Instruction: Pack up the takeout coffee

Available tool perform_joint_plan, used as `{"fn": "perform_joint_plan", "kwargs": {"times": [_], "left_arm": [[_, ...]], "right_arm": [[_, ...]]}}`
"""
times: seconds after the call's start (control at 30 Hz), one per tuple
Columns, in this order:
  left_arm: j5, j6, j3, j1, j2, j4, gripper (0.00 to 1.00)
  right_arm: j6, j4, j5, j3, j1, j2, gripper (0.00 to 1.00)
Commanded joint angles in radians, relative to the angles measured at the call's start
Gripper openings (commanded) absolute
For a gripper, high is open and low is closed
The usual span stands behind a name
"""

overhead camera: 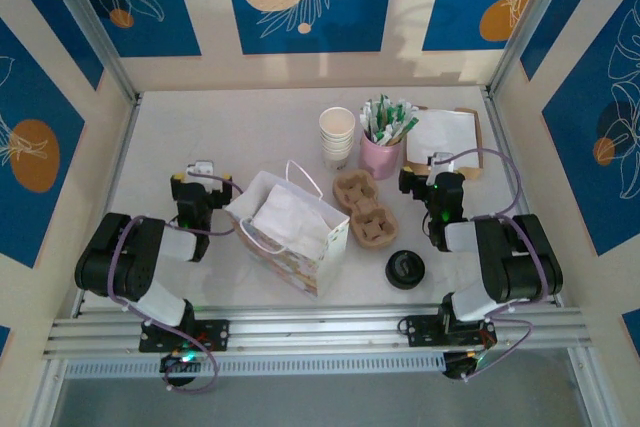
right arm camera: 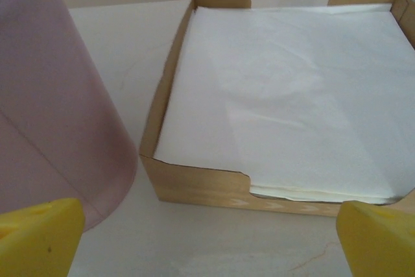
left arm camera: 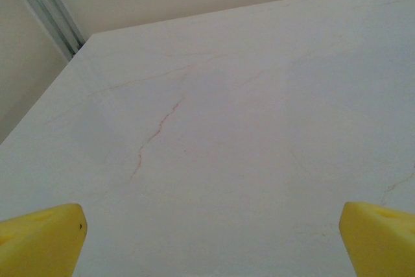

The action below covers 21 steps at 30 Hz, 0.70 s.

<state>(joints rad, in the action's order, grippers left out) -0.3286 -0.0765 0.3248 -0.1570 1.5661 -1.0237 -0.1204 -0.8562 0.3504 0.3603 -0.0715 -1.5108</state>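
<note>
Nothing grasped yet: left gripper (left arm camera: 211,244) and right gripper (right arm camera: 209,244) both gape, empty. The coffee (overhead camera: 405,269), apparently a lidded cup seen from above, stands just right of the carrier (overhead camera: 365,209), on its near side. Next the right gripper must reach and straddle it.

The white table (left arm camera: 259,95) bore reddish veins. Beside the pink cup (overhead camera: 381,155) stood cream cups (overhead camera: 337,135) and a brown pulp carrier (overhead camera: 366,209). The right gripper (right arm camera: 211,241) had yellow fingertips (right arm camera: 39,235), and the wall panels (overhead camera: 340,7) were blue with orange discs.
</note>
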Motion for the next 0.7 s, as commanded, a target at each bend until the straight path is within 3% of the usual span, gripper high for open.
{"fn": "perform_joint_plan", "kwargs": {"times": [0.0,0.67], "left_arm": [[0.017,0.021,0.017,0.011,0.004,0.002,1.0],[0.017,0.021,0.017,0.011,0.004,0.003,1.0]], "right_arm": [[-0.01,-0.02,-0.028,0.022,0.019,-0.012,0.99],[-0.019,-0.004,-0.036,0.029,0.029,-0.012,1.0]]}}
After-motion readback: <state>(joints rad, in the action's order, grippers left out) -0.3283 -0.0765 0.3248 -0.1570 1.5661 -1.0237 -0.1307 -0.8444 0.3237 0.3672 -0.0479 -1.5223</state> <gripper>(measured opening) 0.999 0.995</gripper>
